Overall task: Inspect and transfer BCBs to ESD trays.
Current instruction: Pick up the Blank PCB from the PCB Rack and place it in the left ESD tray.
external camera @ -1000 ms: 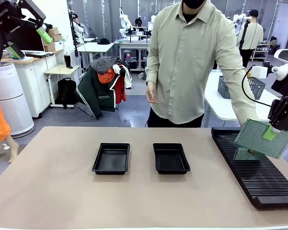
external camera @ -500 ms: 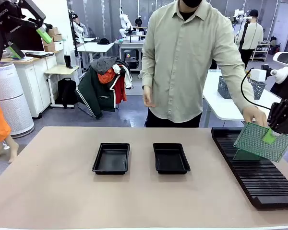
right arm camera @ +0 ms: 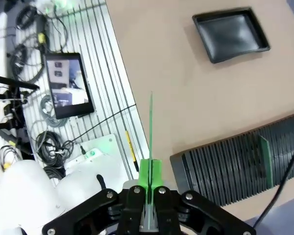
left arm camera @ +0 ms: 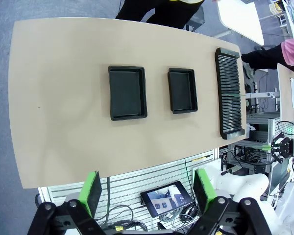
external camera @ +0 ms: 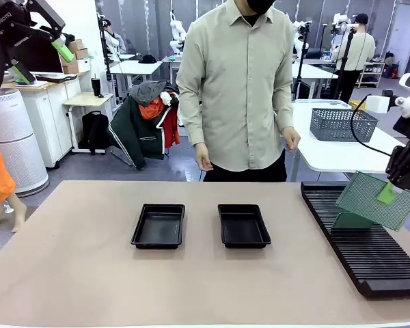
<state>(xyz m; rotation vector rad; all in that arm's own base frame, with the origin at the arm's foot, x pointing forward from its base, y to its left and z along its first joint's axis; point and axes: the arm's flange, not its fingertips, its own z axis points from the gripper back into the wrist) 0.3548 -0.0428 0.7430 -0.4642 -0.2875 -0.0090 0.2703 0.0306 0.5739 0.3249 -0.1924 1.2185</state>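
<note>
My right gripper (external camera: 389,193) is shut on a green BCB (external camera: 367,198), holding it tilted high by the near end of the black slotted rack (external camera: 369,249). In the right wrist view this BCB (right arm camera: 151,125) shows edge-on between the shut green pads (right arm camera: 145,172). A second BCB (external camera: 352,221) stands in the rack. Two black ESD trays (external camera: 158,225) (external camera: 243,225) lie side by side mid-table, both with nothing in them. My left gripper (external camera: 41,60) hangs open high at the upper left, far from the table; its wrist view looks down on both trays (left arm camera: 127,92) (left arm camera: 182,90).
A person stands at the far side of the table behind the trays, both hands (external camera: 292,140) lowered and off the table. A grey wire basket (external camera: 340,124) sits on a white table behind. The rack (left arm camera: 230,93) runs along the table's right side.
The person has pulled the hand away from the rack and stepped back towards the middle. The held board has barely shifted. The left arm has not moved.
</note>
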